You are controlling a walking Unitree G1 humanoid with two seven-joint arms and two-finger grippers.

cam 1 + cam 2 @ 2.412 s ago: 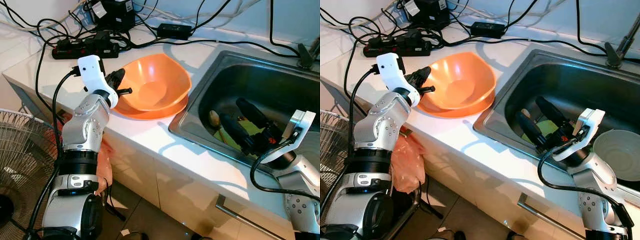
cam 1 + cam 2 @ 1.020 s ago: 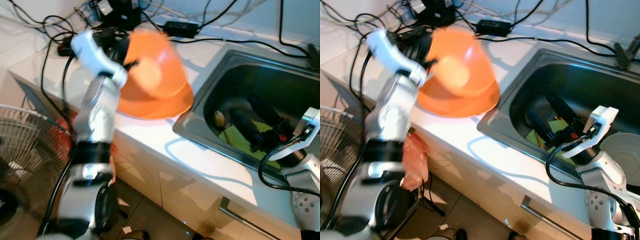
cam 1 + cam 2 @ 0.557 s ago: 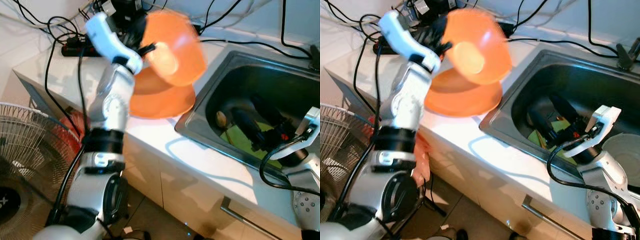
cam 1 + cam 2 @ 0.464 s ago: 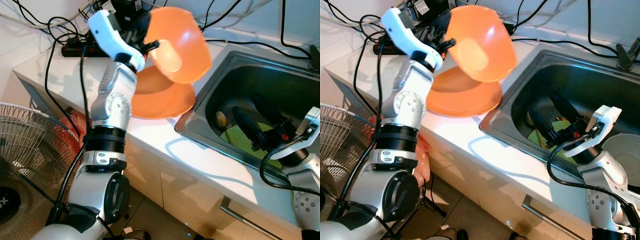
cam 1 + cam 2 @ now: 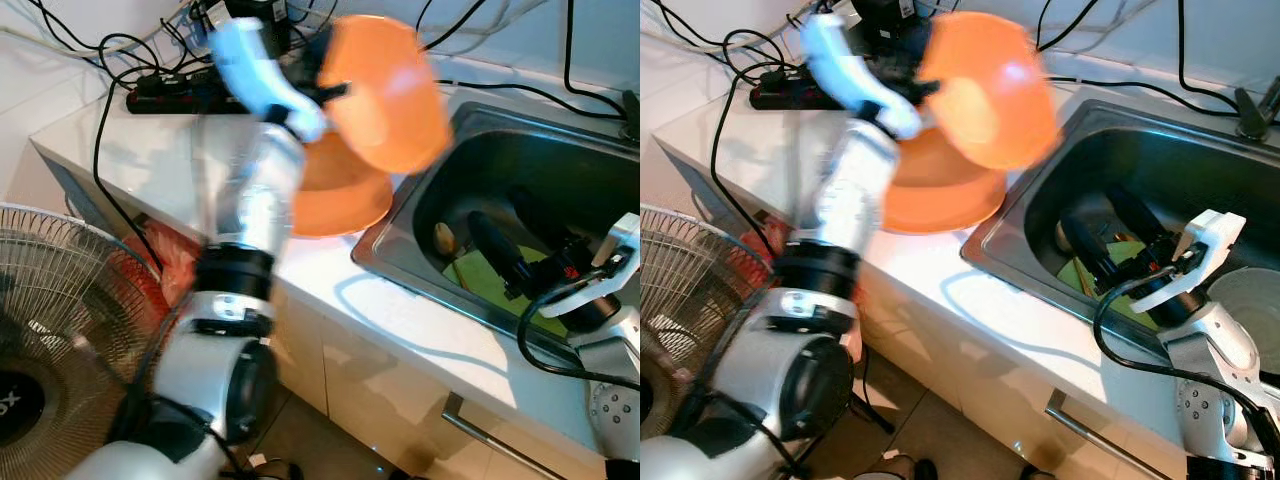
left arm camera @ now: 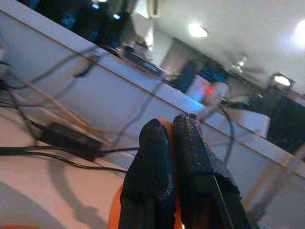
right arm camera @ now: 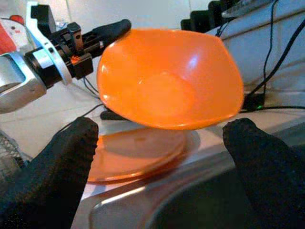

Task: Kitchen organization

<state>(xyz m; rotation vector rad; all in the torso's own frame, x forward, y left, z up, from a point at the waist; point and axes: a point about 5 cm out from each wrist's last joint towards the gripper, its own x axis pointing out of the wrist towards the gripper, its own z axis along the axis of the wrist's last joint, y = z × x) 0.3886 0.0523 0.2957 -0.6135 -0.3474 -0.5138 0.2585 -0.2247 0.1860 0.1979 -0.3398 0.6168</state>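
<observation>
Orange bowl [image 7: 167, 81] pinched in left gripper [image 7: 112, 29] jaws, above orange plate [image 7: 136, 153]

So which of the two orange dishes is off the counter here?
The deeper orange bowl, held tilted in the air with the left gripper shut on its rim. The flatter orange plate lies on the white counter beside the sink.

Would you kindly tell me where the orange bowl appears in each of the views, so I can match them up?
Left eye view: orange bowl top centre, lifted, blurred.
Right eye view: top centre, above the orange plate.
Left wrist view: an orange sliver pinched in the left gripper.
Right wrist view: centre, between the right gripper's open jaws.
Shared landmark: the plate.
</observation>
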